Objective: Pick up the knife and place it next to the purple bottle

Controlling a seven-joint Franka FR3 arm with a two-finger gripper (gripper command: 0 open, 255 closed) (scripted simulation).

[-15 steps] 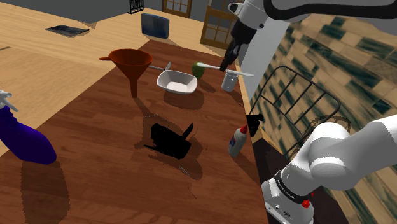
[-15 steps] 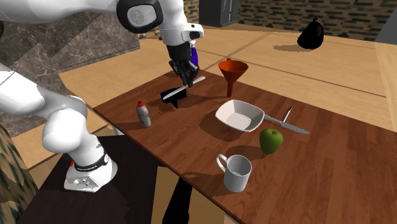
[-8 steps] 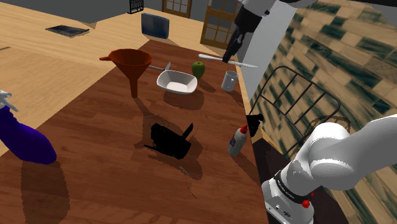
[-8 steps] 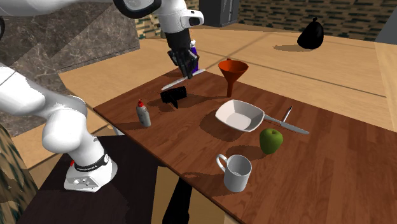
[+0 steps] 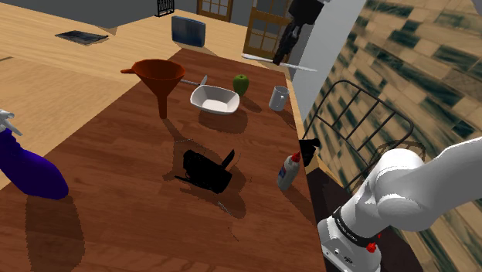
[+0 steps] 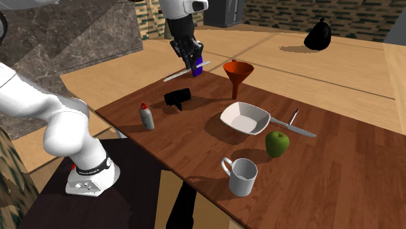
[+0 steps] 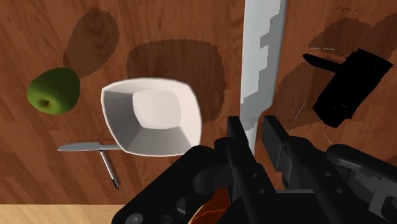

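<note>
Tool: the black tool [image 5: 284, 48] hangs high above the desk [image 5: 116, 178], clenched on the knife – in the wrist view its two fingers [image 7: 277, 137] press on either side of the handle, just behind the blade.

Knife: the pale grey knife [image 5: 259, 57] is in the air, clear of the desk and roughly level; its blade has one stepped, toothed edge [image 7: 261, 57] and reaches out ahead of the tool [image 7: 254, 130].

Below the knife: in the wrist view the blade passes over bare desk between the white bowl [image 7: 153, 118] and the black object [image 7: 350, 89].

Purple bottle: it lies at the desk's near-left corner in the shoulder view [image 5: 31, 174], well apart from the knife; in the second exterior view a bit of it [image 6: 200, 65] shows just behind the tool [image 6: 193, 65] and the knife [image 6: 174, 76].

Bowl side: the green apple [image 5: 242, 83] sits near the bowl [image 5: 214, 99], with the pale mug [image 5: 279, 97] close to the desk's edge.

Funnel: the brown-orange funnel [image 5: 158, 76] stands mouth up, to the shoulder view's left of the bowl.

Desk edge: a small glue bottle [image 5: 289, 170] stands upright – near the black object [image 5: 207, 170].
</note>
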